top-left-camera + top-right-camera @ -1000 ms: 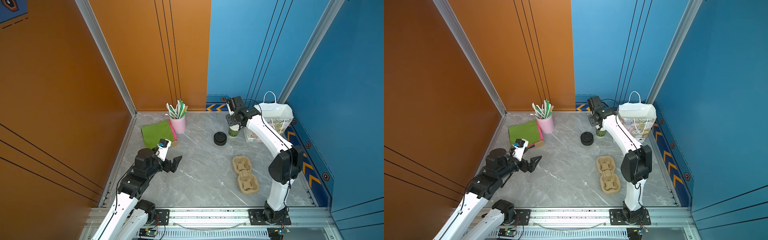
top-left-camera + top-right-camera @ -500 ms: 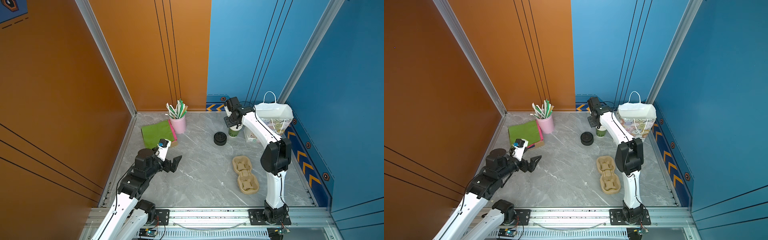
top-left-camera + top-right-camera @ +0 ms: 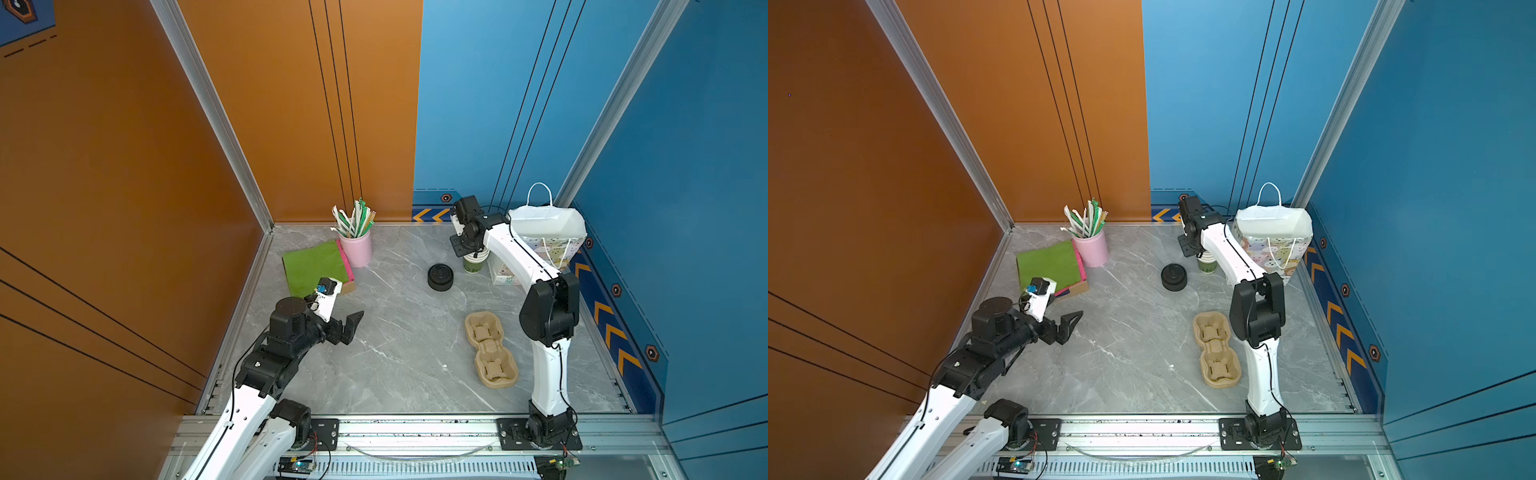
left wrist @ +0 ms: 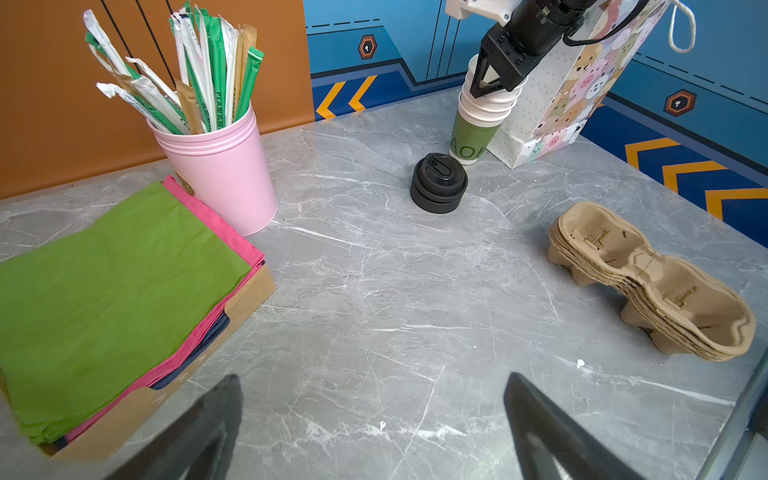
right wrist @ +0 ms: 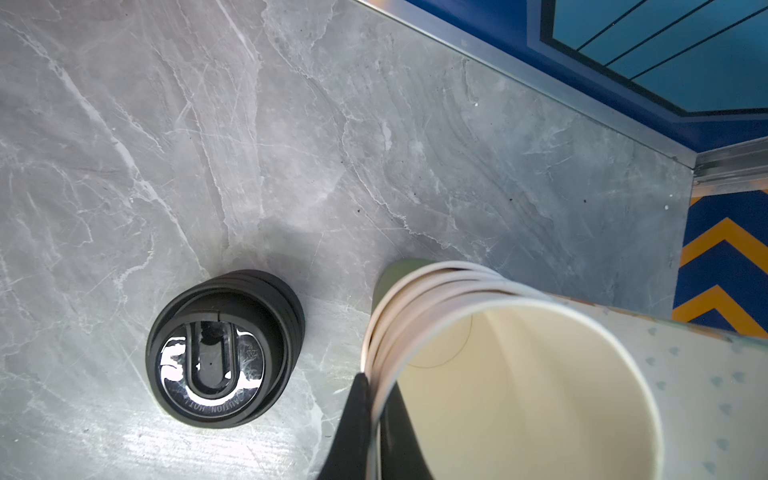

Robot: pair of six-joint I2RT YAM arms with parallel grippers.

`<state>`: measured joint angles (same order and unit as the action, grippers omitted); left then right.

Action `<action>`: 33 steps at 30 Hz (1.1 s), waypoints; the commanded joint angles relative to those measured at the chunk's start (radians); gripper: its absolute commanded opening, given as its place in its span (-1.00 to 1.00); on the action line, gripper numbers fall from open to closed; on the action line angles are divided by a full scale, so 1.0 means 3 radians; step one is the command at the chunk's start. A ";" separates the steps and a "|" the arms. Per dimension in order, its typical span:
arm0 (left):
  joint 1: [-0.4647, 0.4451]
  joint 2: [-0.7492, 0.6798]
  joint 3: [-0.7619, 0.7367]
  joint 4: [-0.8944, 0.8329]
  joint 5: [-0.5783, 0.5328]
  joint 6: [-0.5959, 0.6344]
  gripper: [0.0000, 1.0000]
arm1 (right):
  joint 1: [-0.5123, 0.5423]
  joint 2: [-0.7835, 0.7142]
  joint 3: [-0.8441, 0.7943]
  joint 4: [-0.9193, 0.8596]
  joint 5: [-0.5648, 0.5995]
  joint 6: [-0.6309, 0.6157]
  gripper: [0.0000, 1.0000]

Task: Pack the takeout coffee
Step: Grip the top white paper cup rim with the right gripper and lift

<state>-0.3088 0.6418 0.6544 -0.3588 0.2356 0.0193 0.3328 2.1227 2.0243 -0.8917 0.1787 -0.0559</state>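
Paper wall caught between black fingers [image 5: 353, 424]: the right pincer [image 4: 492, 87] is clamped tight on the rim of the top cup [image 5: 540, 374], one finger outside, one inside, though the right wrist view cuts both off to slivers. That cup sits lidless atop the cup stack [image 4: 484, 112], green cup [image 4: 471, 137] at the bottom, its lettering only half readable. The takeout coffee proper, lid on, I cannot make out anywhere; what's pinched is an open white cup at the back right of the counter [image 4: 374, 270]. Just right of the stack, touching or nearly, I can't tell, stands the patterned paper bag [image 3: 546, 230], and in both top views the right arm [image 3: 519, 257] crosses its front. Beside the stack, the black lids [image 3: 440, 277], nested, apart from the cups. Nearer, the pulp cup carriers [image 3: 490, 349]. Far left: pink holder [image 4: 220, 174] of wrapped straws [image 4: 208, 62], napkins [image 4: 116, 282] in a cardboard tray [image 4: 249, 299]. The left pincer [image 4: 372, 386] hangs spread wide over bare counter, holding nothing, fingertips alone in view from its wrist
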 commanded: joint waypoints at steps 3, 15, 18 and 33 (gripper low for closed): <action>-0.0028 -0.0006 -0.0035 0.0055 -0.0057 0.0007 0.96 | -0.0009 -0.0090 0.0104 -0.0116 -0.0080 -0.0026 -0.85; -0.0039 -0.0011 -0.0041 0.0054 -0.0058 -0.0013 0.96 | -0.0050 -0.0055 0.0227 -0.0248 -0.0134 -0.0033 -0.63; -0.0039 -0.0012 -0.0043 0.0054 -0.0056 -0.0012 0.96 | -0.0053 -0.0055 0.0232 -0.0248 -0.0144 -0.0031 -0.73; -0.0044 -0.0011 -0.0044 0.0055 -0.0055 -0.0020 0.96 | -0.0085 -0.0102 0.0324 -0.0353 -0.0156 -0.0069 -1.00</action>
<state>-0.3138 0.6418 0.6544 -0.3565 0.2321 0.0189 0.3130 2.1223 2.0865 -0.9569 0.1482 -0.0681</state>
